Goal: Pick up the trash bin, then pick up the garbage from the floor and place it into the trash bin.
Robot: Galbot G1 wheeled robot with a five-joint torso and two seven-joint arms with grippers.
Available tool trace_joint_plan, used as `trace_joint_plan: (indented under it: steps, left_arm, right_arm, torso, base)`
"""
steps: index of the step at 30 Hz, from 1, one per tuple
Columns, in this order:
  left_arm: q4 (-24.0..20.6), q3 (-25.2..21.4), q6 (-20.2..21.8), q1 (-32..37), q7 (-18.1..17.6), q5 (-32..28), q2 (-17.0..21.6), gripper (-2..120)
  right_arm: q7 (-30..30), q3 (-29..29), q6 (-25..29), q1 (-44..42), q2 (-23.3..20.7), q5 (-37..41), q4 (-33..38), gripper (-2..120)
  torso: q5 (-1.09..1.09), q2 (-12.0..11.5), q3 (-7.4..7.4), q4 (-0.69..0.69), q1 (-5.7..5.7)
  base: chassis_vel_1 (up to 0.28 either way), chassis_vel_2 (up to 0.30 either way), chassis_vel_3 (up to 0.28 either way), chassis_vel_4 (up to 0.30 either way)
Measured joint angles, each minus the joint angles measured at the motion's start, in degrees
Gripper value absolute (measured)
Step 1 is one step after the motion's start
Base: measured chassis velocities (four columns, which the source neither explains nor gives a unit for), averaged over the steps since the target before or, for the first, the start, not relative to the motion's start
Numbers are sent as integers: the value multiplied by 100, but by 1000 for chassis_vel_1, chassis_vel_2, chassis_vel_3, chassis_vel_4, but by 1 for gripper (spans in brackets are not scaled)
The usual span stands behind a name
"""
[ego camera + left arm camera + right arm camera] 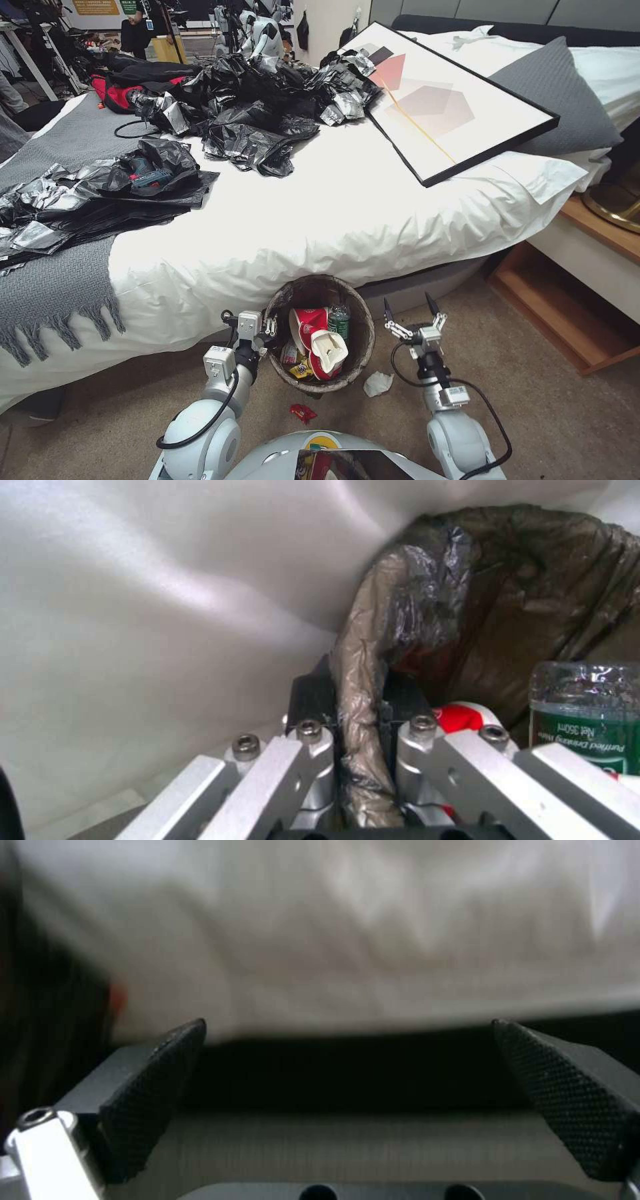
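Note:
The trash bin (360, 327), round with a dark brown liner over its rim, stands against the bed's side in the head view. Inside lie red-and-white paper cups (319, 341), a small green bottle (339, 321) and yellow wrappers (300, 368). My left gripper (270, 328) is shut on the bin's near-left rim; the left wrist view shows the liner-covered rim (360, 700) pinched between the fingers, with the bottle (587, 715) beside it. My right gripper (410, 310) hangs open just right of the bin, its pads (157, 1090) wide apart. A tiny red wrapper (303, 413) and a crumpled white tissue (378, 383) lie on the floor.
The bed (333, 213) with a white sheet fills the space ahead, carrying black and silver plastic sheets (100, 193), a framed picture (447, 100) and a grey pillow (553, 93). A wooden bedside shelf (567, 313) stands at the right. Carpet lies open to the right of my right arm.

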Motion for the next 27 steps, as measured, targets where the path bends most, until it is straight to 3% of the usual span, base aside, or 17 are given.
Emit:
trace_joint_plan:
  steps: [14,23,27]
  left_arm:
    - [-1,15,6,-31,-7,12,12,6]
    - [19,17,12,-57,-6,12,-1,6]
    - [25,7,15,-63,-3,5,-1,6]
  right_arm:
    - [414,-341,-1667,-294,-318,400,-633,100]
    - [230,-426,-2566,-241,-502,778,-556,100]
    - [194,-469,-3347,-236,-586,1260,-334,100]
  torso:
    - [0,0,0,0,0]
    - [0,0,0,1,0]
    - [0,0,0,0,0]
  base:
    - [0,0,0,0]
    - [0,0,0,0]
    - [0,0,0,0]
